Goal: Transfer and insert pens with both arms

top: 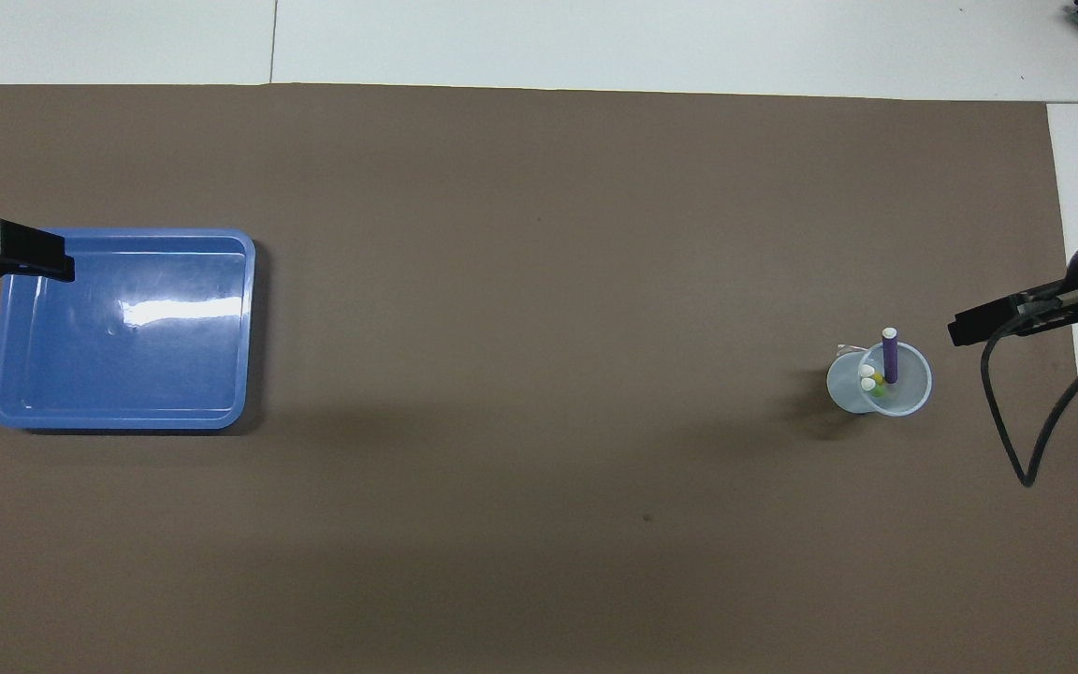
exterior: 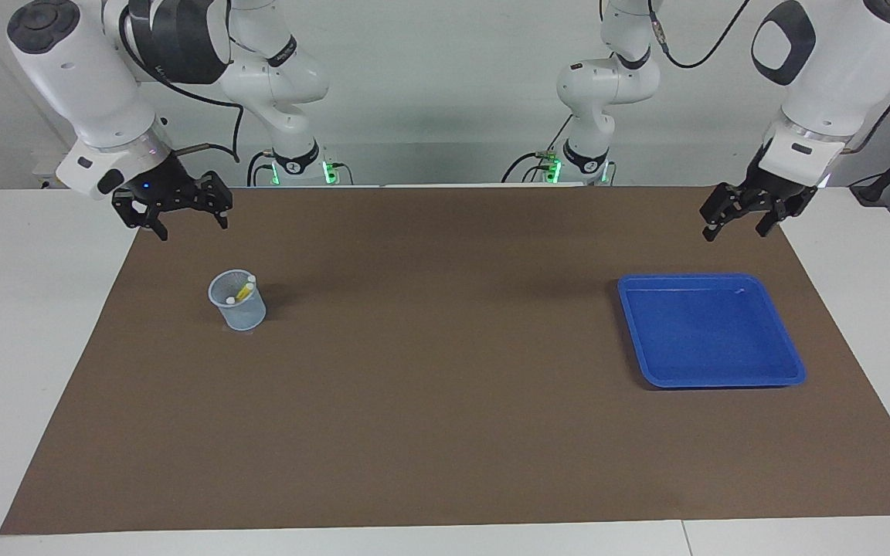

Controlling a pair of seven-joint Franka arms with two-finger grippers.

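Note:
A clear plastic cup (exterior: 237,303) (top: 879,382) stands on the brown mat toward the right arm's end of the table. All three pens stand in it with their pale ends up: the purple pen (top: 890,356), the yellow pen (exterior: 244,293) and the green pen (top: 877,390). My right gripper (exterior: 191,225) (top: 969,329) hangs open and empty over the mat's edge at its own end, clear of the cup. Over the mat's edge at the left arm's end, my left gripper (exterior: 735,230) (top: 48,265) is open and empty, beside the blue tray (exterior: 711,381).
The blue tray (top: 118,421) holds nothing. The brown mat (exterior: 445,432) covers most of the white table. The two white arms' green-lit bases (exterior: 294,162) (exterior: 588,158) stand at the robots' edge. A black cable (top: 1016,449) loops down from the right arm.

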